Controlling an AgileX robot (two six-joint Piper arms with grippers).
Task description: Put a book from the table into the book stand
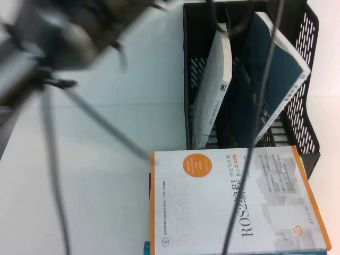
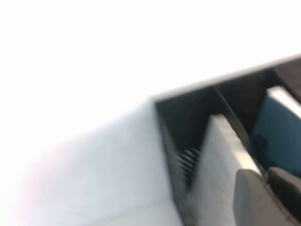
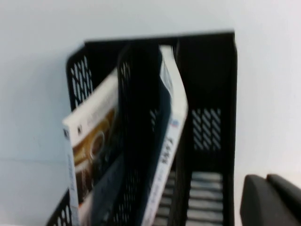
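The book (image 1: 276, 69), with its dark teal back cover showing, stands tilted in the black book stand (image 1: 311, 135) at the back right of the white table (image 1: 133, 106). The right wrist view shows its white spine; the left wrist view shows its teal side (image 2: 275, 136). My left gripper (image 2: 267, 173) is shut and empty, held off the stand's left side; its blurred arm (image 1: 64, 29) is at the back left. My right gripper (image 3: 266, 178) is shut and empty, beside the stand's empty slot (image 3: 207, 188).
A pale grey-white book (image 1: 215, 85) leans in a slot left of the teal-backed one. The orange-edged ROS2 book (image 1: 234, 202) lies flat on the table in front of the stand. Cables (image 1: 265, 79) hang across the stand and the ROS2 book.
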